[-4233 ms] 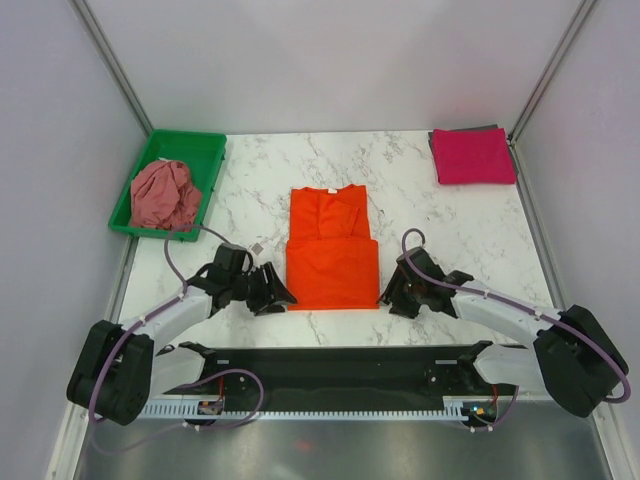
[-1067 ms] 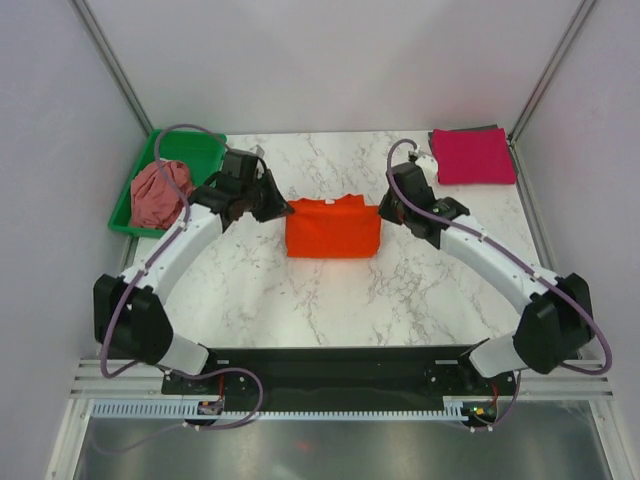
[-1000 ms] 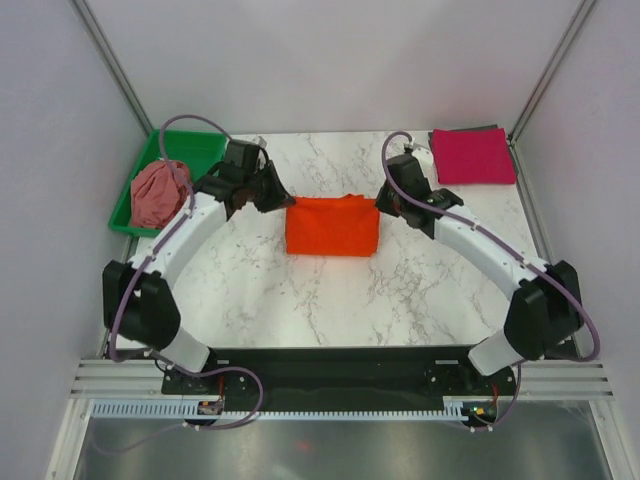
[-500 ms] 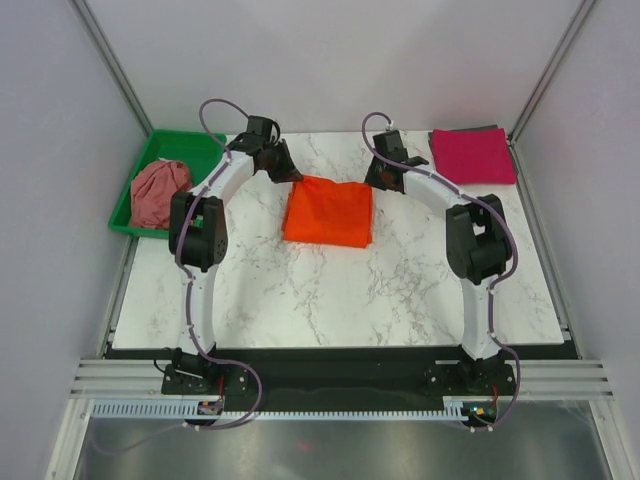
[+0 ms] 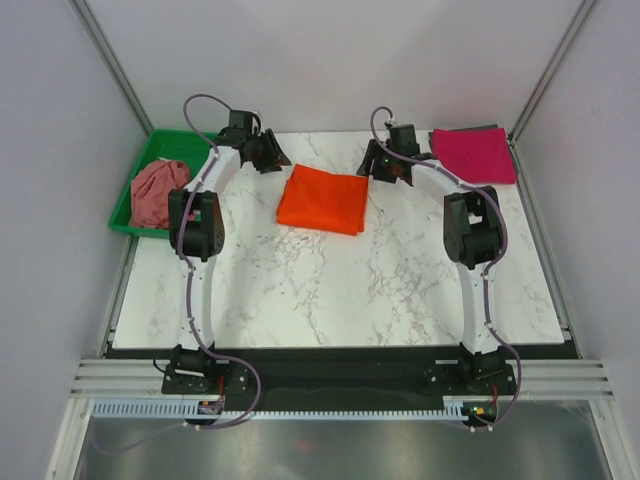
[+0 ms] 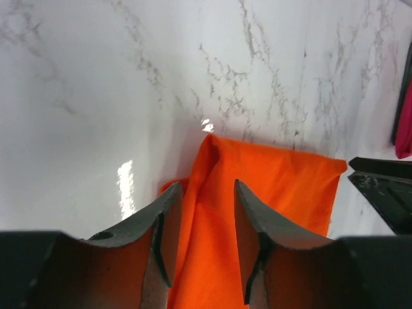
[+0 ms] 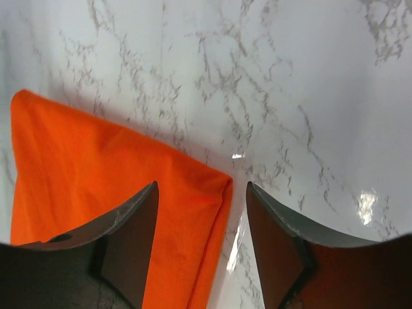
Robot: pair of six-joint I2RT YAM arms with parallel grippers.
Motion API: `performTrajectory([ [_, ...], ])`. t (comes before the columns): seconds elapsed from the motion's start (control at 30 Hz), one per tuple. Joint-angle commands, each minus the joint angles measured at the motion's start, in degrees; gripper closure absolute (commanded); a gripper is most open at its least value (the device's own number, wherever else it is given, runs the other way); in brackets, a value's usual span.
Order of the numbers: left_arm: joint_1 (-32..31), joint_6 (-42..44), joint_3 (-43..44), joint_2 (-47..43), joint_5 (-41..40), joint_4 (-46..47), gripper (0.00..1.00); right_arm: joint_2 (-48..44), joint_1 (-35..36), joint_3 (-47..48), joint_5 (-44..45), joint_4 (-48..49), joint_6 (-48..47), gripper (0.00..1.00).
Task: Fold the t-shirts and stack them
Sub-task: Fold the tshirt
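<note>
In the top external view the orange shirt (image 5: 322, 199), folded over a moment ago, is now seen released flat on the counter (image 5: 350, 270), left fingers (image 6: 250, 215) and right fingers (image 7: 132, 225) spread open by its far corners, so stacking on the pink shirt (image 5: 473, 155) is judged next.

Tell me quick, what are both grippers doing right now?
Left gripper: open, holding nothing, over the orange t-shirt.
Right gripper: open, holding nothing.
</note>
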Motion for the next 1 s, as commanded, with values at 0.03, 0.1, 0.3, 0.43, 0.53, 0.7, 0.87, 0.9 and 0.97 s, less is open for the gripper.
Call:
performTrajectory([
  [0.03,0.2,7.9,-12.3,-12.0,-2.1,0.2,0.51,-9.4,-0.9,-6.9,-11.0,1.1,-4.4,0.36],
  [0.1,-0.1,10.1,-18.3,-15.2,-0.9,0.2,0.48,-10.9,-0.9,-10.0,-14.6,1.4,-4.5,0.36],
  [0.3,-0.1,13.4,-27.3,-19.0,-1.9,0.2,0.45,-13.0,-0.5,-17.7,-20.3,2.9,-4.2,0.36],
  [0.43,-0.1,13.8,-30.6,-18.7,-1.5,0.2,0.44,-13.4,0.4,-22.0,-21.6,5.6,-3.2,0.36],
  [0.53,-0.2,13.5,-33.0,-18.0,-0.8,0.1,0.46,-14.0,0.9,-24.4,-21.0,6.6,-3.1,0.36],
  [0.7,-0.2,12.0,-34.6,-17.2,2.4,0.3,0.62,-14.9,1.4,-27.2,-21.8,8.0,-3.1,0.36],
  [0.87,-0.1,9.9,-36.1,-16.7,5.8,0.2,0.89,-16.1,1.6,-30.4,-24.9,13.6,0.4,0.45],
  [0.9,-0.2,9.5,-36.5,-16.9,6.1,0.2,0.92,-16.1,1.6,-31.3,-26.1,14.7,2.4,0.49],
  [0.97,-0.2,8.6,-37.7,-17.3,6.5,0.2,0.95,-15.7,1.6,-32.4,-27.3,18.9,4.4,0.52],
])
